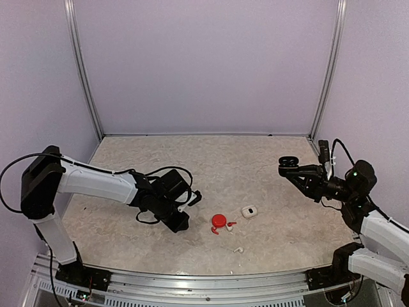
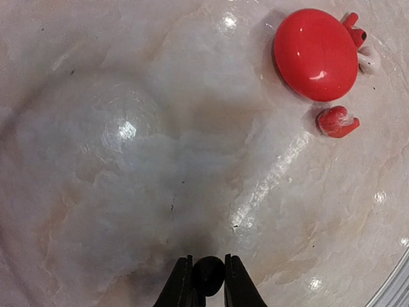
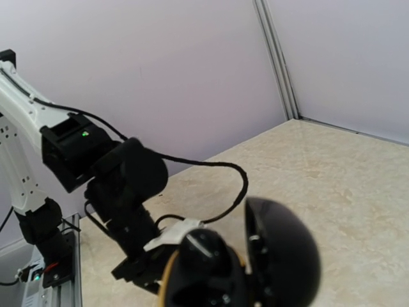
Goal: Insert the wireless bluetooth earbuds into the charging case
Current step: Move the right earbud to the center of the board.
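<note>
Black plastic first. The left tool (image 2: pixel 208 261) is pinched narrow on a black earbud (image 2: pixel 208 276), which sits between the two fingertips above the counter (image 2: pixel 128 160) (glossy, marbled beige). In the top view this tool is at about 8 o'clock from the counter's middle.

At 1 o'clock in the left wrist view lies the red case (image 2: pixel 315 54), lid shut. A red earbud (image 2: pixel 337 121) lies just beside it at its 5 o'clock. A second red earbud (image 2: pixel 354 29) touches its rim at 2 o'clock, and a white earbud (image 2: pixel 369 59) is at 3 o'clock. In the top view the white case (image 1: pixel 249 211) is near the red one, at its 2 o'clock. A second white earbud (image 1: pixel 238 249) lies alone at 5 o'clock, toward the near edge.

The right tool (image 1: pixel 291 167) is raised at 3 o'clock, well apart from the left. It appears closed on the black case (image 3: pixel 281 256), which looks hinged open. Its fingers are hidden behind the case in the wrist view.

Risks, as judged:
- The grip on the bud is tiny, so the bud may twist or slip on the way across and fall among the loose buds.
- I cannot tell how the stem is oriented, and a wrong angle would jam it at the socket.
- The case is held in the air, so pressing the bud in could turn it in the right tool or swing the lid shut.
</note>
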`<action>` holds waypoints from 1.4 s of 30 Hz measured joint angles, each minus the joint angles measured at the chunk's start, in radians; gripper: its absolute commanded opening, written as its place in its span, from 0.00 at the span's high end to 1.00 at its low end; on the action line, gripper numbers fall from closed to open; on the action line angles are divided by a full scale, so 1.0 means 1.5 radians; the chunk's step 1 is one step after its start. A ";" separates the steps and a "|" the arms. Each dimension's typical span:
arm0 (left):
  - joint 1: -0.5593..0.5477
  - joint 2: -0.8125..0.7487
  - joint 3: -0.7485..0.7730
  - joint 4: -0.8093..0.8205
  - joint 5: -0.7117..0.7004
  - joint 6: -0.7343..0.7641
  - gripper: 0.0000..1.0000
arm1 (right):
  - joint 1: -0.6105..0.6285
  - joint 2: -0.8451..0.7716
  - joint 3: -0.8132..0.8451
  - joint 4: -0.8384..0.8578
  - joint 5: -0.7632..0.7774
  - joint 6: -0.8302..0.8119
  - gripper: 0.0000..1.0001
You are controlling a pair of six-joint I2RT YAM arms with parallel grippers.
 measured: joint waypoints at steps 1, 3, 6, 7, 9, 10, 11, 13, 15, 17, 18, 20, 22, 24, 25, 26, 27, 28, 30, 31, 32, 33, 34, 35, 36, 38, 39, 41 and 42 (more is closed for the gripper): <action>-0.009 0.000 0.000 -0.007 -0.005 -0.011 0.83 | 0.000 0.000 0.000 0.000 -0.001 0.000 1.00; -0.022 0.000 0.001 -0.028 -0.017 -0.028 0.83 | 0.000 0.000 0.000 -0.001 -0.002 0.000 1.00; -0.036 0.003 0.008 -0.072 -0.040 -0.044 0.82 | 0.000 -0.001 0.000 -0.001 -0.003 0.000 1.00; -0.040 0.005 0.013 -0.090 -0.047 -0.049 0.82 | 0.000 -0.002 0.000 -0.002 -0.004 0.000 1.00; -0.050 0.008 0.022 -0.119 -0.059 -0.058 0.81 | 0.000 -0.002 0.000 -0.004 -0.004 -0.001 1.00; -0.056 0.008 0.023 -0.135 -0.065 -0.064 0.81 | 0.000 -0.002 0.000 -0.006 -0.004 -0.001 1.00; -0.062 0.008 0.024 -0.147 -0.069 -0.069 0.80 | 0.000 -0.003 0.000 -0.008 -0.004 -0.002 1.00; -0.070 0.008 0.022 -0.167 -0.072 -0.080 0.79 | 0.000 -0.004 0.000 -0.010 -0.004 -0.003 1.00; -0.077 0.003 0.015 -0.175 -0.071 -0.092 0.78 | 0.000 -0.004 0.000 -0.011 -0.004 -0.003 1.00; -0.081 -0.003 0.006 -0.186 -0.069 -0.101 0.75 | 0.000 -0.004 0.000 -0.011 -0.005 -0.003 1.00; -0.085 -0.005 0.004 -0.189 -0.069 -0.105 0.74 | 0.000 -0.004 0.000 -0.011 -0.005 -0.003 1.00; -0.090 -0.006 0.004 -0.200 -0.068 -0.109 0.69 | 0.000 -0.004 0.000 -0.011 -0.007 -0.003 1.00; -0.093 -0.006 0.005 -0.208 -0.068 -0.112 0.63 | 0.000 -0.004 0.000 -0.011 -0.007 -0.003 1.00; -0.095 -0.005 0.010 -0.229 -0.070 -0.117 0.60 | 0.000 -0.004 0.000 -0.011 -0.007 -0.003 1.00; -0.096 -0.004 0.014 -0.242 -0.072 -0.119 0.59 | 0.000 -0.004 0.000 -0.011 -0.007 -0.003 1.00; -0.096 -0.002 0.020 -0.253 -0.075 -0.120 0.59 | 0.000 -0.004 0.000 -0.011 -0.007 -0.003 1.00; -0.096 0.002 0.027 -0.265 -0.079 -0.120 0.59 | 0.000 -0.004 0.000 -0.011 -0.007 -0.003 1.00; -0.096 0.008 0.038 -0.276 -0.085 -0.120 0.60 | 0.000 -0.004 0.000 -0.011 -0.007 -0.003 1.00; -0.096 0.017 0.057 -0.290 -0.095 -0.119 0.61 | 0.000 -0.004 0.000 -0.011 -0.007 -0.003 1.00; -0.096 0.022 0.069 -0.298 -0.100 -0.119 0.61 | 0.000 -0.004 0.000 -0.011 -0.007 -0.003 1.00; -0.096 0.027 0.081 -0.303 -0.105 -0.118 0.61 | 0.000 -0.004 0.000 -0.011 -0.007 -0.003 1.00; -0.096 0.031 0.090 -0.307 -0.108 -0.117 0.62 | 0.000 -0.004 0.000 -0.011 -0.007 -0.003 1.00; -0.096 0.035 0.100 -0.309 -0.110 -0.116 0.63 | 0.000 -0.004 0.000 -0.011 -0.007 -0.004 1.00; -0.096 0.039 0.108 -0.310 -0.111 -0.113 0.63 | 0.000 -0.004 0.000 -0.011 -0.007 -0.005 1.00; -0.096 0.043 0.115 -0.312 -0.112 -0.111 0.64 | 0.000 -0.004 0.000 -0.011 -0.007 -0.006 1.00; -0.096 0.049 0.122 -0.315 -0.112 -0.105 0.64 | 0.000 -0.004 0.000 -0.012 -0.007 -0.008 1.00; -0.096 0.053 0.124 -0.318 -0.112 -0.103 0.65 | 0.000 -0.004 0.000 -0.012 -0.007 -0.008 1.00; -0.096 0.061 0.124 -0.324 -0.112 -0.100 0.65 | 0.000 -0.004 0.000 -0.012 -0.007 -0.010 1.00; -0.096 0.064 0.124 -0.327 -0.111 -0.099 0.66 | 0.000 -0.004 0.000 -0.012 -0.007 -0.010 1.00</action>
